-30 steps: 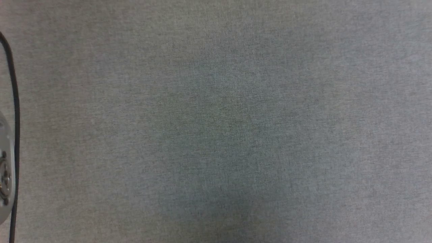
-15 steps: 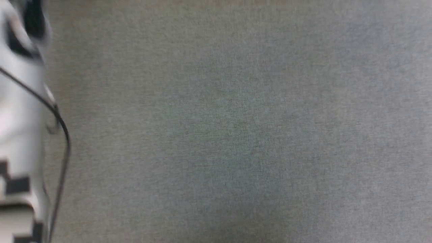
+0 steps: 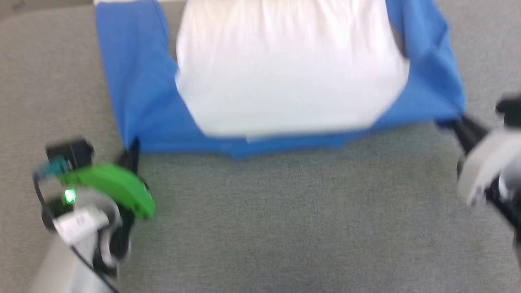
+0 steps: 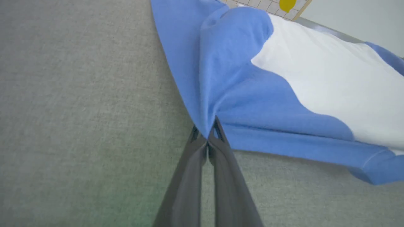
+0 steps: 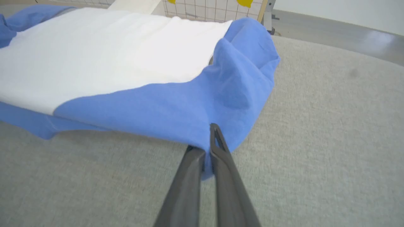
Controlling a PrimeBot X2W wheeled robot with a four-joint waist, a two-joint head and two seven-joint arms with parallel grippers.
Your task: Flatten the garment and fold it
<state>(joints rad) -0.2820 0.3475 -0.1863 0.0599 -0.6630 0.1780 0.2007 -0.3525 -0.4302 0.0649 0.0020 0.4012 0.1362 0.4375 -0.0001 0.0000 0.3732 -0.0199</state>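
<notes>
Since half a second ago the shirt (image 3: 285, 73) and both grippers have come into the head view, which then showed grey surface (image 3: 285, 228) with part of an arm and its cable at the left edge; whether the camera or the things moved cannot be told. The shirt is spread on the surface, white body between blue sleeves. The left gripper (image 4: 206, 134) is clamped on the shirt's near left blue corner, the right gripper (image 5: 208, 148) on its near right one. The near edge is stretched between them and appears slightly raised.
</notes>
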